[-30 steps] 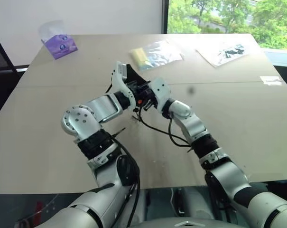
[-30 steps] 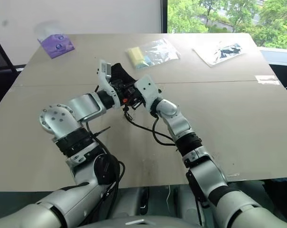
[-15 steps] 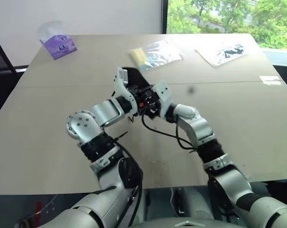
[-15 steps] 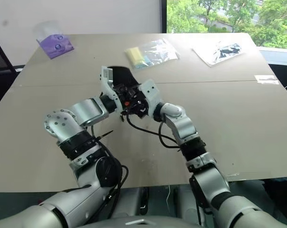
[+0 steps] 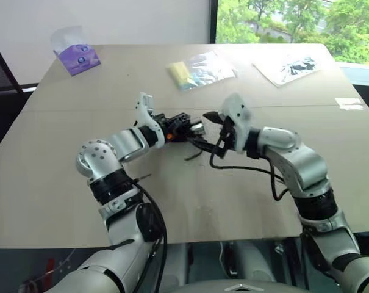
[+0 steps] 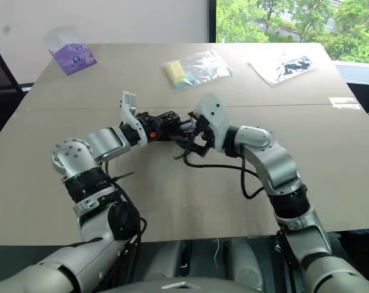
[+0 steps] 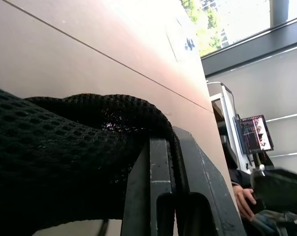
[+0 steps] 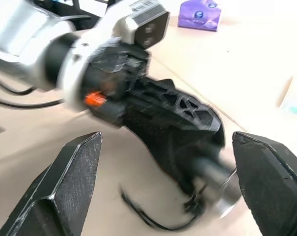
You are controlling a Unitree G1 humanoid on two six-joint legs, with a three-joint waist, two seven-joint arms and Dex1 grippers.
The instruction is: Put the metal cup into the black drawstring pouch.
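Note:
My left gripper (image 7: 163, 143) is shut on the black drawstring pouch (image 8: 174, 124), pinching its mesh fabric and holding it above the table's middle. The metal cup (image 8: 221, 191) shows as a silver end sticking out of the pouch's end that faces my right hand. My right gripper (image 5: 213, 132) stands open just to the right of the pouch, with its fingers (image 8: 65, 189) spread wide on either side and touching nothing. The pouch's thin cord (image 5: 194, 156) dangles below it.
A purple tissue pack (image 5: 76, 58) lies at the far left of the table (image 5: 62, 177). A clear bag with a yellow item (image 5: 199, 68) and another plastic bag (image 5: 288, 66) lie at the far side. A small white label (image 5: 349, 102) sits at the right edge.
My right gripper has opened and drawn back to the right, away from the pouch, leaving the cup in it. The left arm has sunk a little with the pouch.

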